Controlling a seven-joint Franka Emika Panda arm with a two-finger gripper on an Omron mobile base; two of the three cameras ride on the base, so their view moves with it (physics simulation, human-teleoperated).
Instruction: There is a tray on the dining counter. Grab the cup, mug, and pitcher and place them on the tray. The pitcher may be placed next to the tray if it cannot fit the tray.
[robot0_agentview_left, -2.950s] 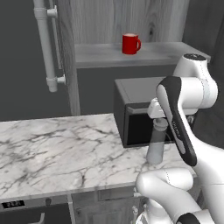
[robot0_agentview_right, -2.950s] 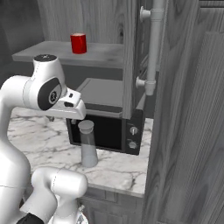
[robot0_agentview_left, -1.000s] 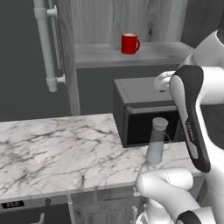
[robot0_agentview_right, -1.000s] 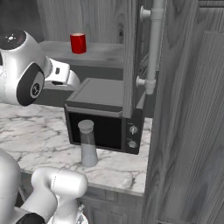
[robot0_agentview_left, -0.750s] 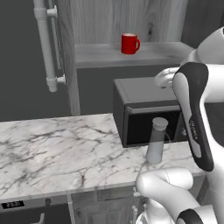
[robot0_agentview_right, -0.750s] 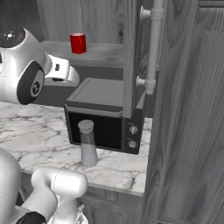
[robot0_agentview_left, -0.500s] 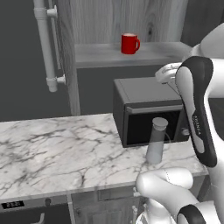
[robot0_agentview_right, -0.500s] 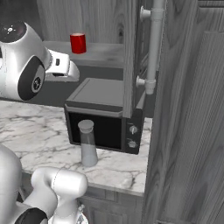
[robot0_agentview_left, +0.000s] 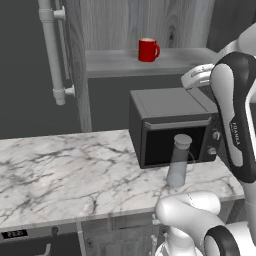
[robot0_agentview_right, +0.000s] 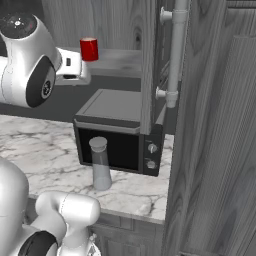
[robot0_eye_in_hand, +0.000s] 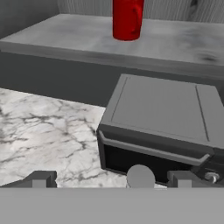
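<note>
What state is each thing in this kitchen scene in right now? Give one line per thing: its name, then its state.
mug: upright on the grey shelf, not held.
pitcher: upright on the marble worktop, lid on, standing in front of the microwave door.
microwave: door shut.
gripper: open, empty, raised above the microwave and pointed toward the mug.

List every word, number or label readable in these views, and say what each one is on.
"FRANKA": vertical pale lettering on the black band of the arm link in the left base view, small but just legible.
Display on the oven panel below the marble worktop: pale digits, too blurred to read.
Microwave, mug, pitcher: no text visible.
</note>
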